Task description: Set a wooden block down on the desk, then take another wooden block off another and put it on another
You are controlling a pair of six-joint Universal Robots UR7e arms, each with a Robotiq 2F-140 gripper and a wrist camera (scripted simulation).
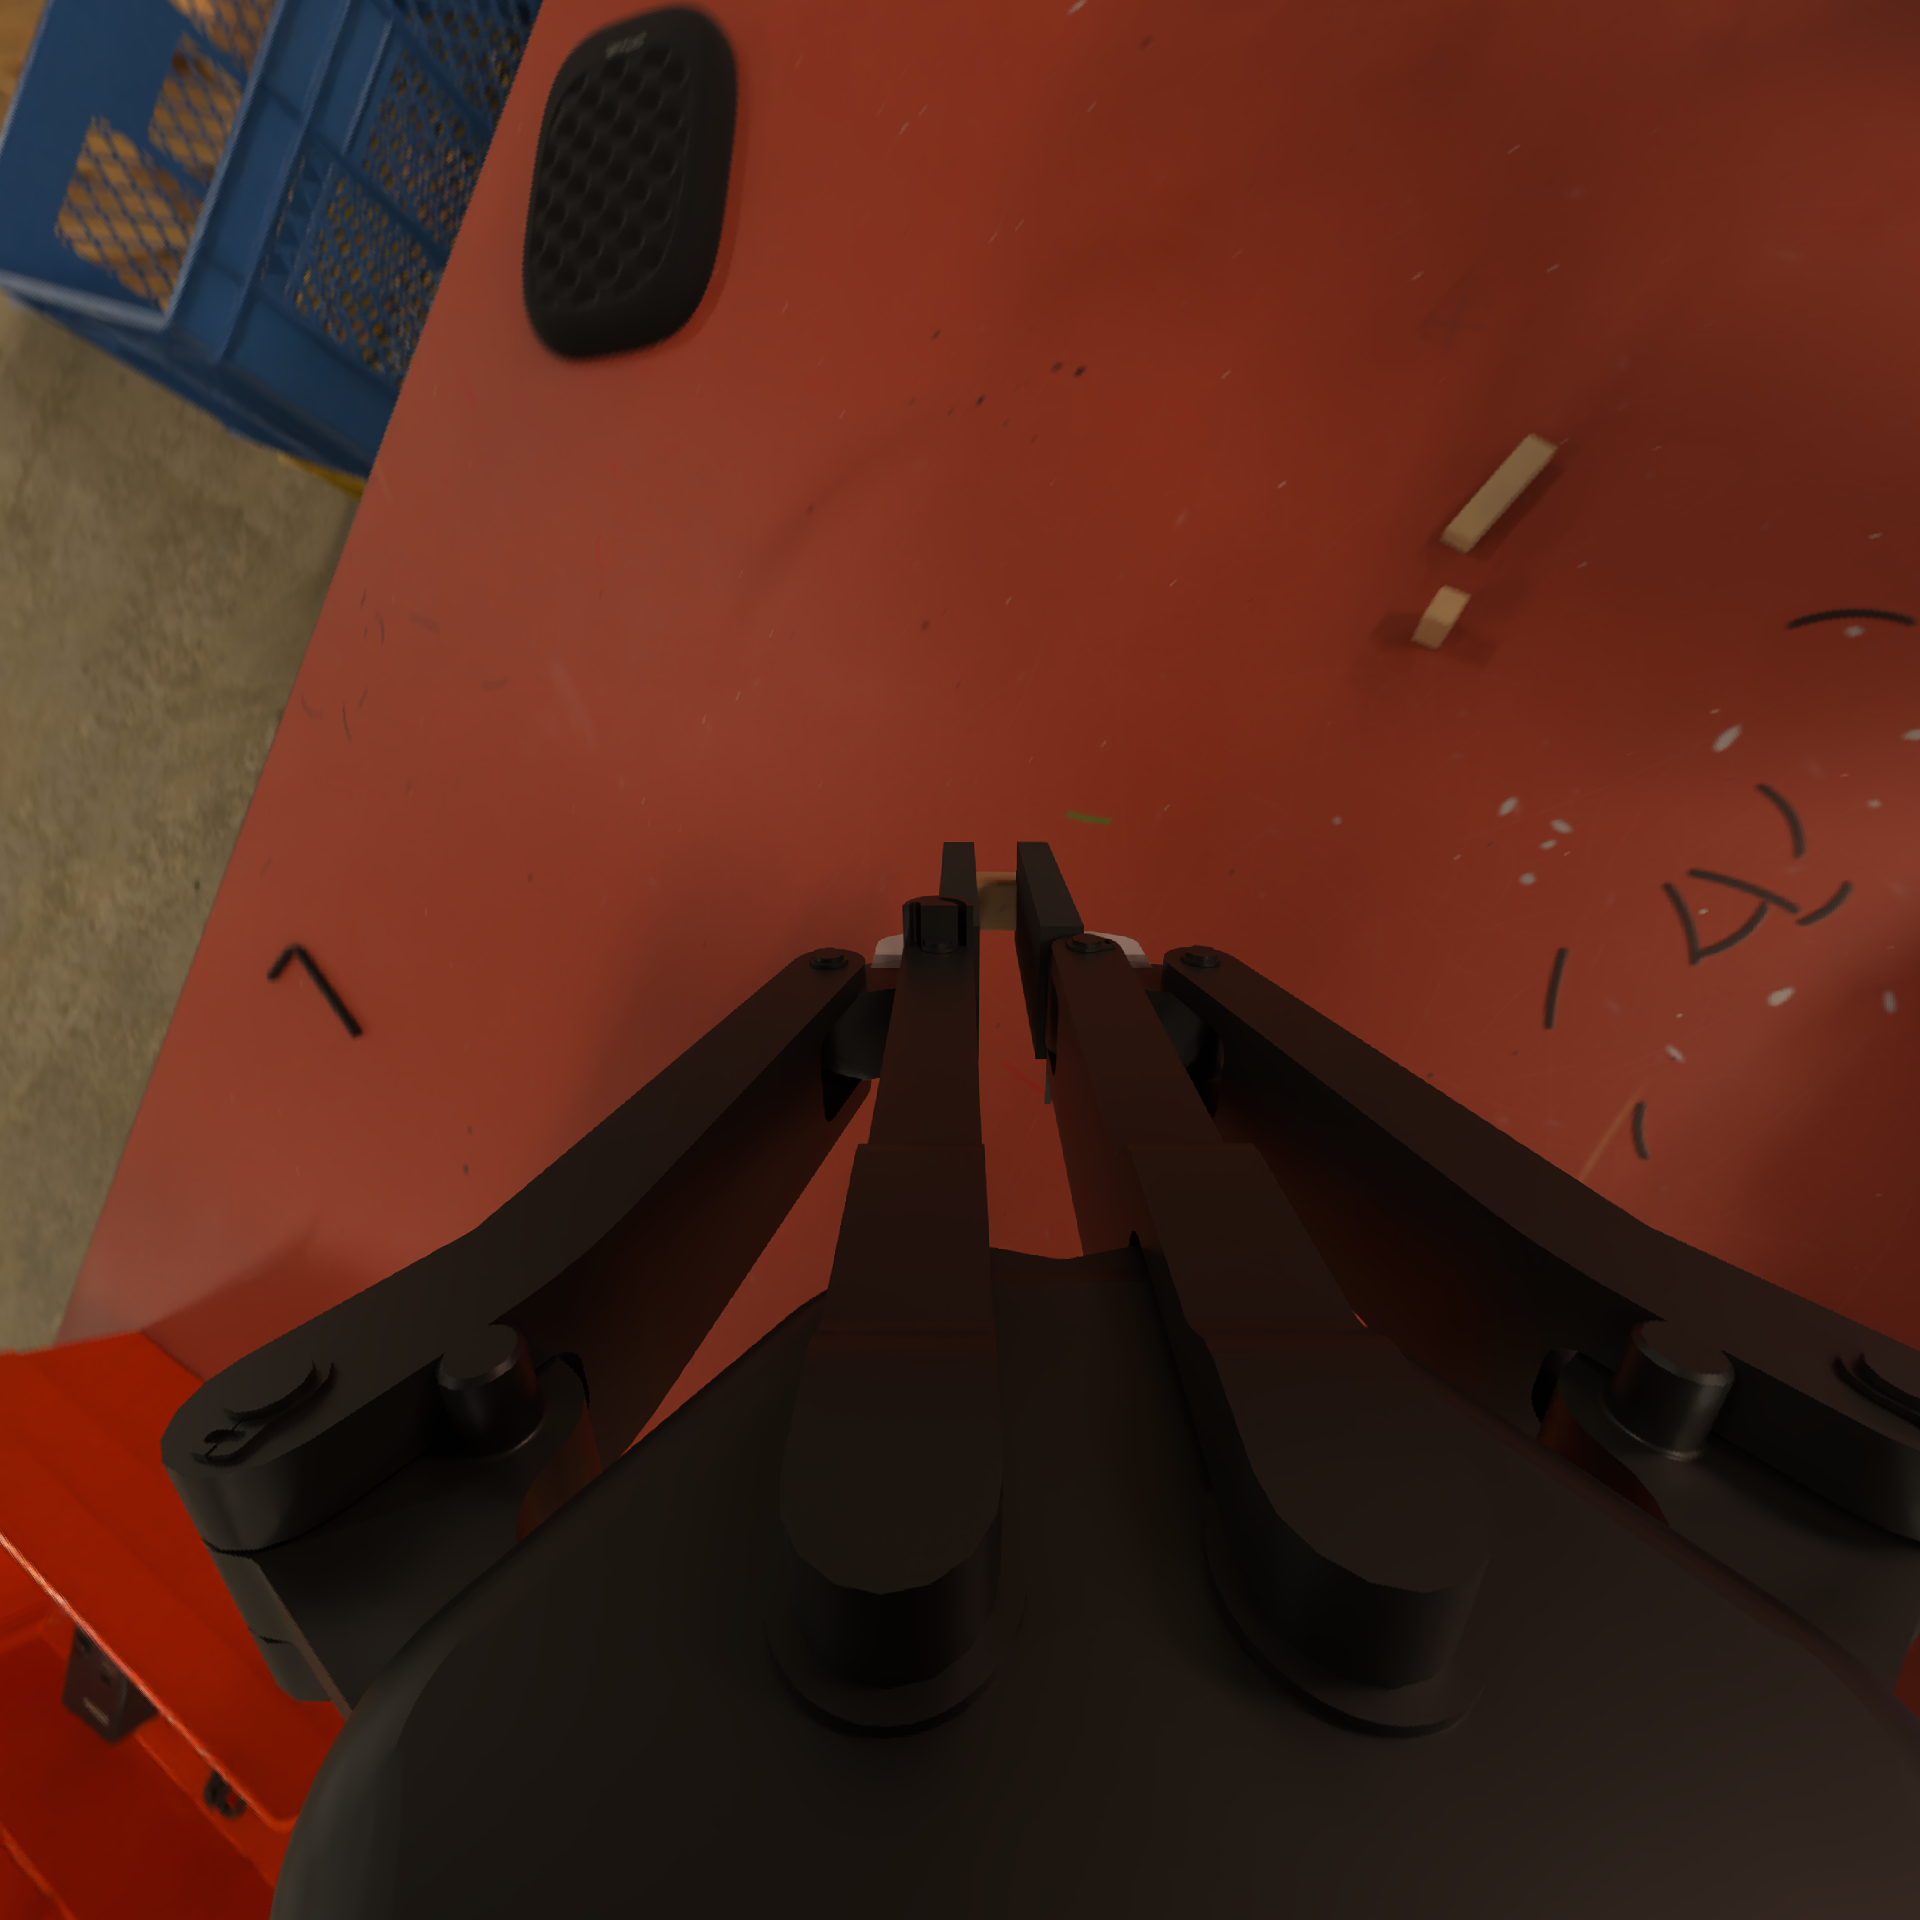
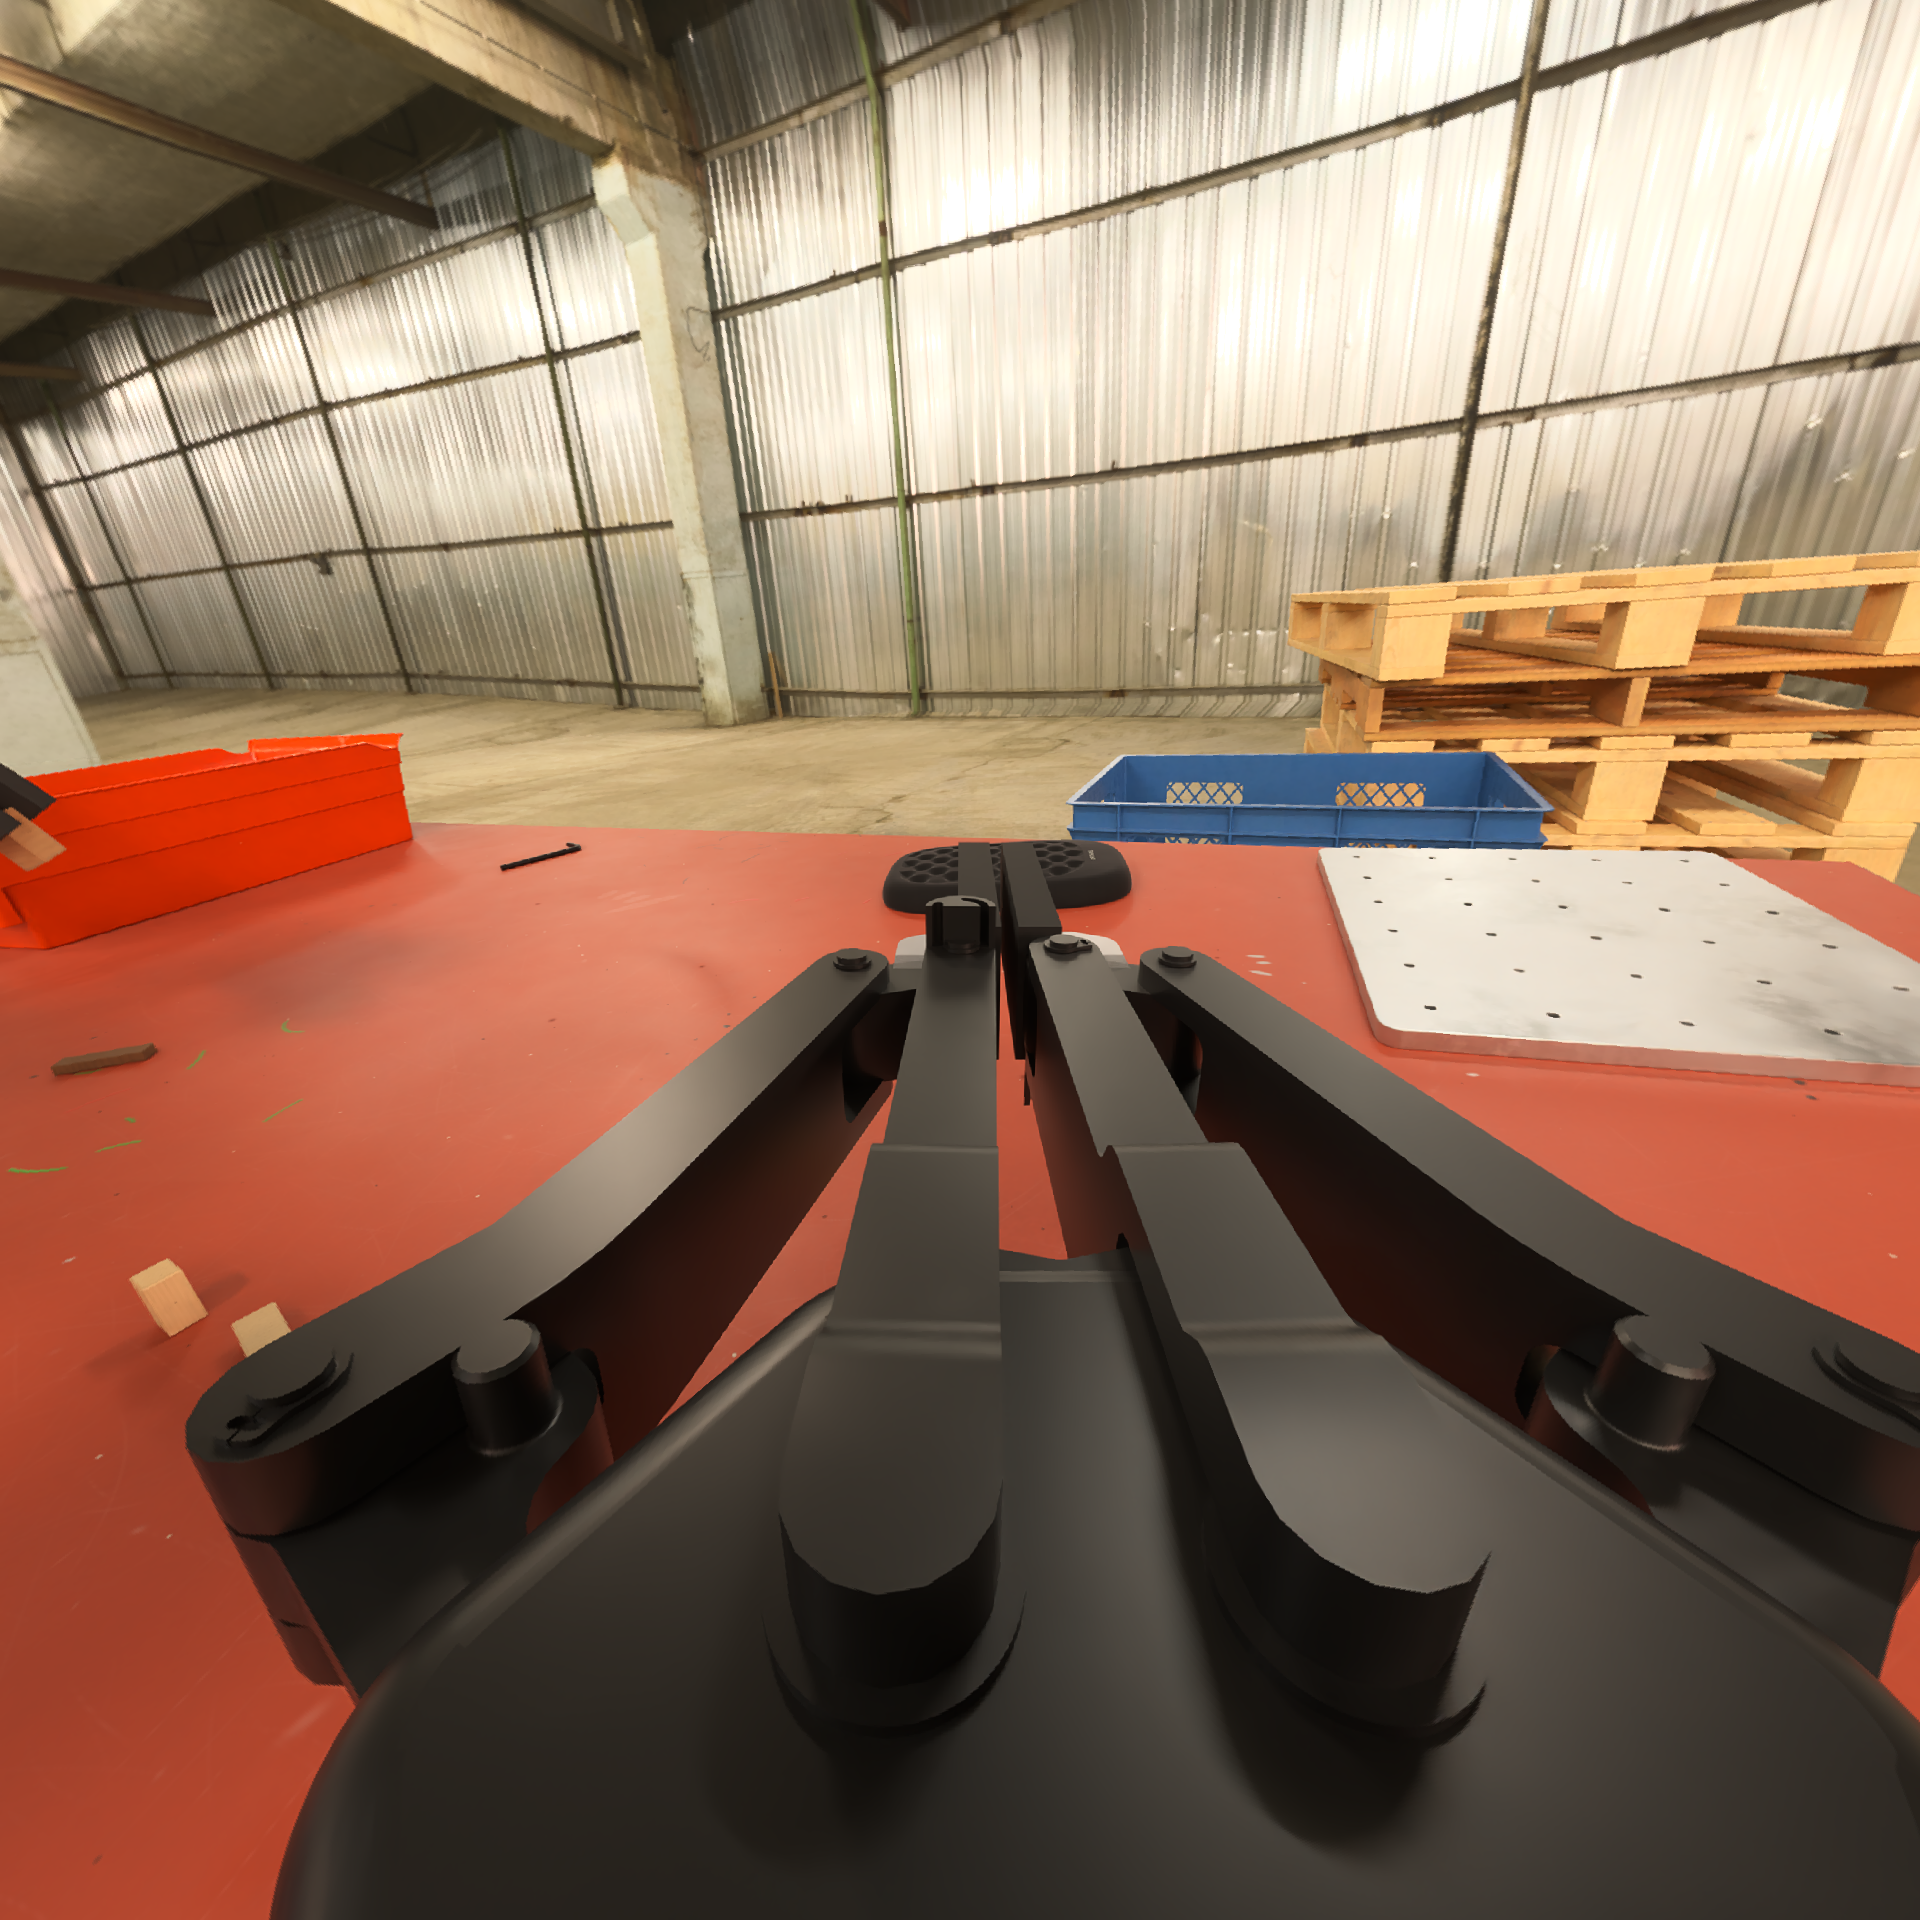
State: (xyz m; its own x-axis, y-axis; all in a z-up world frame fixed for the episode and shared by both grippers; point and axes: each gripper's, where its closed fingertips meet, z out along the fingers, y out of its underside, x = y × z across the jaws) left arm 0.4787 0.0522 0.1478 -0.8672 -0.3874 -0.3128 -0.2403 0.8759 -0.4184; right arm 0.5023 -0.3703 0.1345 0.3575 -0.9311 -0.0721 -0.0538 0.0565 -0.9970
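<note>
Wooden block: pale, held between the fingers of the left gripper above the red desk, only a sliver visible. 2 further wooden blocks: lay flat on the desk, well apart from the gripper, near each other, not touching. Right gripper: fingers pressed together, empty, above the desk. Black hex key: near the desk's edge. Black perforated pad, blue crate, perforated metal plate.

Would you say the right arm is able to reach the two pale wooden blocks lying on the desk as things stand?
Probably yes: the right gripper is shut and empty, and the two pale wooden blocks lie apart on bare desk to its left, nothing between. It must open first.
</note>
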